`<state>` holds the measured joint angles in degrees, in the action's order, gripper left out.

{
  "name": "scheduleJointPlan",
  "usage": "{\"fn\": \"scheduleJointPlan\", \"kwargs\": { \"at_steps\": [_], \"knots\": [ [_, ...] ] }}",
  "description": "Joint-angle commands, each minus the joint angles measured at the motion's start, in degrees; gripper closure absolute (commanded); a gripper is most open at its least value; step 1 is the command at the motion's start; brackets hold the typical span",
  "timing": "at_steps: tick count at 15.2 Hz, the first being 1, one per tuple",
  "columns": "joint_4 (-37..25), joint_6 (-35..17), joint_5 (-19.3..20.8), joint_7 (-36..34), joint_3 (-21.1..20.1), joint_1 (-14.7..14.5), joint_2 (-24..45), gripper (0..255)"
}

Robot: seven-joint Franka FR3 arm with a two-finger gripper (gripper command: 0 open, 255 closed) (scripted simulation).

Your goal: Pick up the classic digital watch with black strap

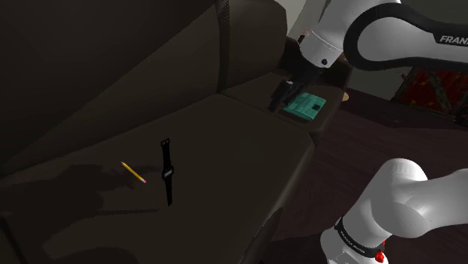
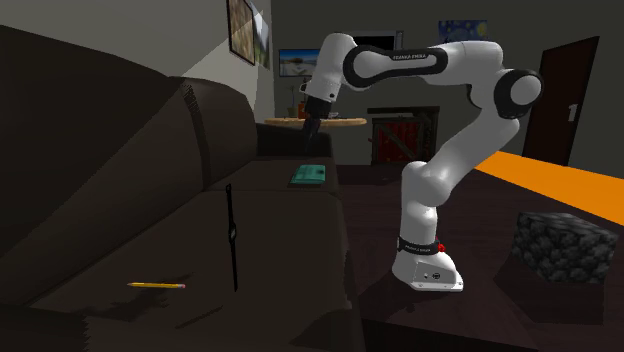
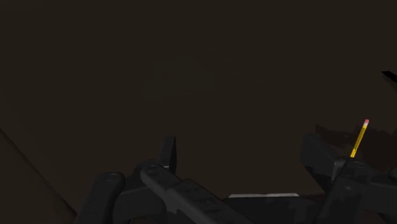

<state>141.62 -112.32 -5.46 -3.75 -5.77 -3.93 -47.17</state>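
Your watch point(image 1: 167, 172) lies with its black strap stretched straight on the sofa seat point(image 1: 225, 135), well away from your gripper point(image 1: 281, 96), a yellow pencil point(image 1: 133, 173) just beyond it, so it looks free for a grasp from above, while the gripper hangs over the green book point(image 1: 306, 105), fingers wide apart, holding nothing.

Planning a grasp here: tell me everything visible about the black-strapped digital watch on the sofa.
The black digital watch is dark all over: a small case with a lighter face midway, two narrow strap halves running straight out from it, unbuckled. It lies stretched out on the dark brown sofa seat, near a yellow pencil but apart from it. Nothing else touches it; the open end effector hangs far off by the armrest.
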Motion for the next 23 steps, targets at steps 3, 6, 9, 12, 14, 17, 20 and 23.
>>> {"fn": "scheduleJointPlan", "kwargs": {
  "at_steps": [3,6,9,12,14,17,20,23],
  "knots": [
    [2.32,-7.24,-3.12,-3.57,-4.32,-2.3,1.65,0],
    [3.36,-12.8,-5.02,-6.05,-7.59,-3.78,3.7,0],
    [3.73,-18.45,-6.55,-8.59,-11.07,-4.94,6.43,0],
    [3.41,-24.11,-7.52,-11.27,-14.78,-5.61,9.75,0],
    [2.83,-27.82,-7.76,-13.2,-17.42,-5.71,12.25,0],
    [1.4,-33.23,-7.29,-16.45,-21.71,-5.18,16.33,0],
    [-0.64,-38.31,-5.53,-20.36,-26.62,-3.55,20.68,0],
    [-3.29,-42.94,-2.0,-25.33,-32.51,-0.41,25.18,0]
  ]
}}
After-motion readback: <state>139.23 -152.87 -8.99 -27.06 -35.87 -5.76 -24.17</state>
